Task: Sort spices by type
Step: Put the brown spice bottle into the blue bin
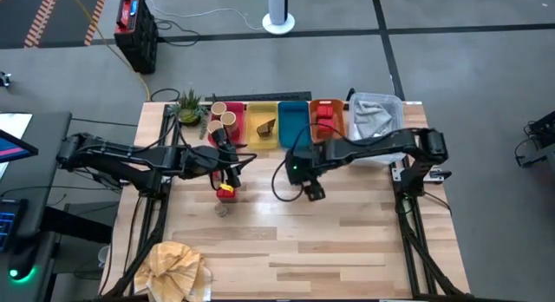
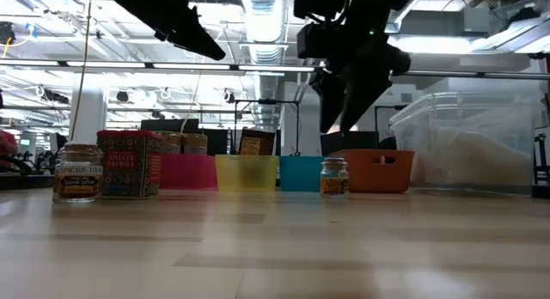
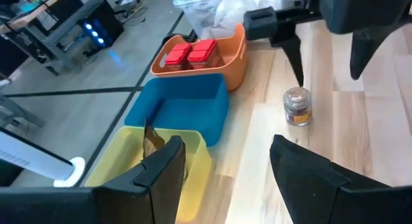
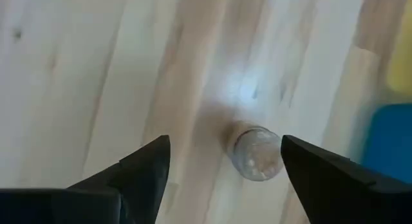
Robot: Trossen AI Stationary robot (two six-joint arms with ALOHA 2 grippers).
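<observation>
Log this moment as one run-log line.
right gripper: open, above small spice jar, not gripping | left gripper: open, empty, near yellow bin | red packs: in orange bin

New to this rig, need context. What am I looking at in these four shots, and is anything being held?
Two dark robot arms work at a wooden table. One shot looks straight down, one sits at table level, and one camera rides on each wrist.

Along the far edge are colour bins: red packs lie in the orange bin, the blue bin looks empty, and the yellow bin holds a dark pack. A crumpled cloth lies at the near corner.

The right gripper is open above a small spice jar, not gripping it. The left gripper is open too, holding nothing.
</observation>
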